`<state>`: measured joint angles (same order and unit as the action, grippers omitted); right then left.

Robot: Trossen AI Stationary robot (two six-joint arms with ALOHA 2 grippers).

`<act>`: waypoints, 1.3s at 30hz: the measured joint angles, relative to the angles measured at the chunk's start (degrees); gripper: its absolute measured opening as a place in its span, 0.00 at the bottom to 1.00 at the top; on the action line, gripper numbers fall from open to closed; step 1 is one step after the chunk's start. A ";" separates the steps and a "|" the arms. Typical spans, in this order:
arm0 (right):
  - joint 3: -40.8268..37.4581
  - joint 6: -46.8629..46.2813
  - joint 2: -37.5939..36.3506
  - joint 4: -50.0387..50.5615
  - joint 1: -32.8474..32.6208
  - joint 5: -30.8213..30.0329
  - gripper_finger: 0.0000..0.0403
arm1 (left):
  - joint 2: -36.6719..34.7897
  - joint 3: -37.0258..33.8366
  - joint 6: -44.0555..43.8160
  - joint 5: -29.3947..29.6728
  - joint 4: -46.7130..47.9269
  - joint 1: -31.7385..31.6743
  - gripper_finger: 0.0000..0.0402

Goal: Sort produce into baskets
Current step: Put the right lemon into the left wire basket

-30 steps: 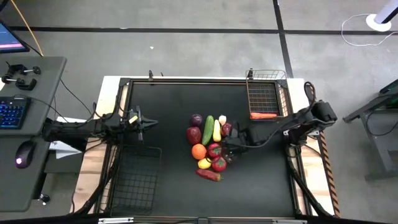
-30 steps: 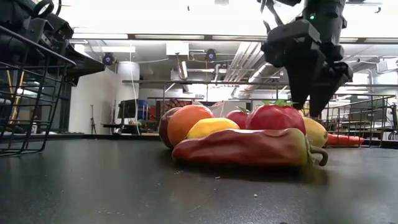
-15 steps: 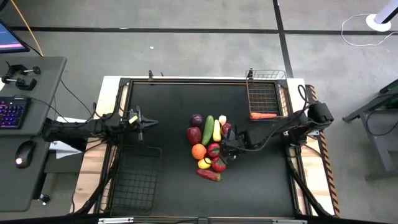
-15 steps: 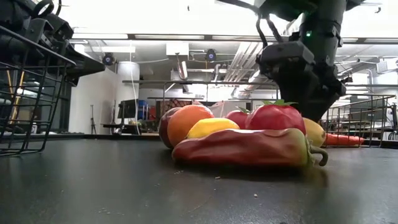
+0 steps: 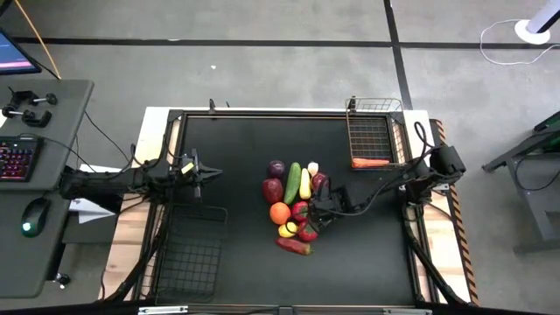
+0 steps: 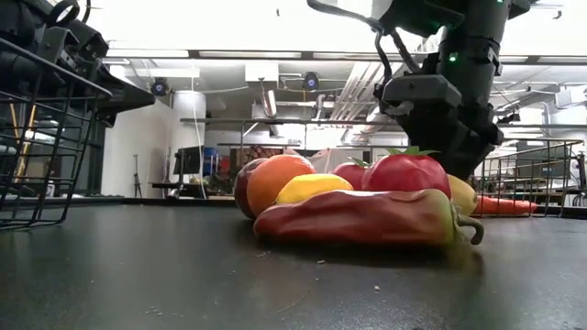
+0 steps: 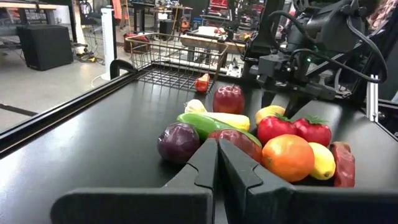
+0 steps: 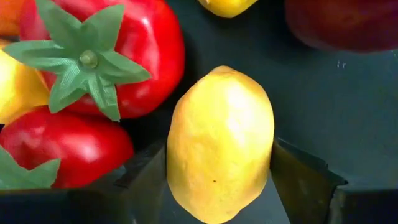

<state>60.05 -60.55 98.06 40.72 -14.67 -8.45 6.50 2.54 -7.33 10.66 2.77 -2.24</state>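
The produce lies in a pile at the table's middle: a purple round one, a cucumber, an orange, tomatoes, a red pepper. My right gripper is low over the pile's right side, open. Its fingers stand on either side of a yellow lemon that lies on the table. My left gripper is shut and empty, left of the pile. The metallic basket at the far right holds a carrot. The black basket sits at the near left. My right gripper comes from above, pointing down. Its fingers stand close against the lemon's two long sides, across it. I cannot tell whether they touch it. The lemon lies on the table beside a tomato.
Bare black table lies between the pile and both baskets. A dark red apple lies just beyond the lemon. The table's raised frame runs around the edges. A desk with a keyboard stands left of the table.
My right gripper has come down and toward the table's left, from just above the pile's right side to around the lemon. The produce has stayed where it was.
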 joint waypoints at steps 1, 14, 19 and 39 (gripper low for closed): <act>0.44 0.43 -0.40 0.82 -0.16 0.00 0.59 | 0.00 0.00 0.00 0.00 -0.01 0.00 0.00; 13.39 21.57 -10.19 -21.53 -0.04 -10.79 0.51 | 0.01 -0.01 0.00 0.00 -0.01 0.02 0.00; 15.94 29.74 -0.54 -41.59 1.09 -6.17 0.51 | 0.01 0.00 0.00 -0.01 0.01 0.00 0.00; 68.37 35.46 42.08 -39.00 1.68 13.58 0.62 | 0.01 0.01 0.00 0.00 0.01 0.01 0.00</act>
<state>128.42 -25.10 140.14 1.72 -12.99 5.13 6.50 2.55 -7.33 10.66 2.78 -2.23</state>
